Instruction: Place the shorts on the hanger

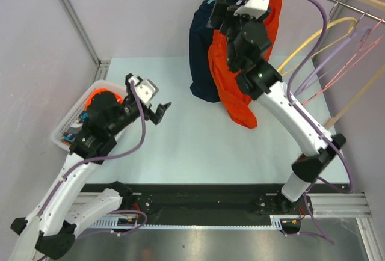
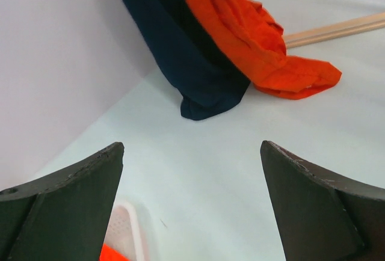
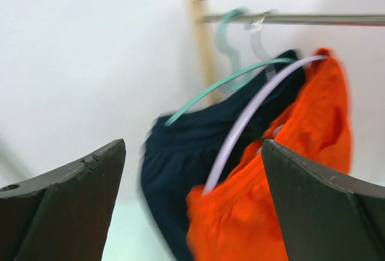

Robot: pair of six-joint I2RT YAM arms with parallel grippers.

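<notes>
Both pincers are mine. Right pincer (image 1: 216, 13) is up at 12 o'clock in the top view, by the rail (image 3: 301, 17). Jaws are wide apart with nothing between them. Left pincer (image 1: 161, 112) is high at 9 o'clock over the table (image 1: 192, 153), also spread wide and empty, just beside the basket (image 1: 63, 130).

Shorts (image 3: 307, 171) hang at 1 o'clock from the table centre, draped over the hanger (image 3: 240, 128). The hanger's lavender arm runs down toward 7 o'clock across the orange cloth. Its hook is up at the rail, touching the teal hanger (image 3: 222, 83). I can't tell how well the waistband sits on the arm, since the wrist view is blurred.

Navy shorts (image 3: 180, 159) are on the teal hanger, at 9 o'clock of the orange pair and touching it. In the left wrist view both hems reach the table. The orange hem is bunched at 3 o'clock of the navy one. Further hangers (image 1: 337, 44) sit on the rail at 2 o'clock, close together.
</notes>
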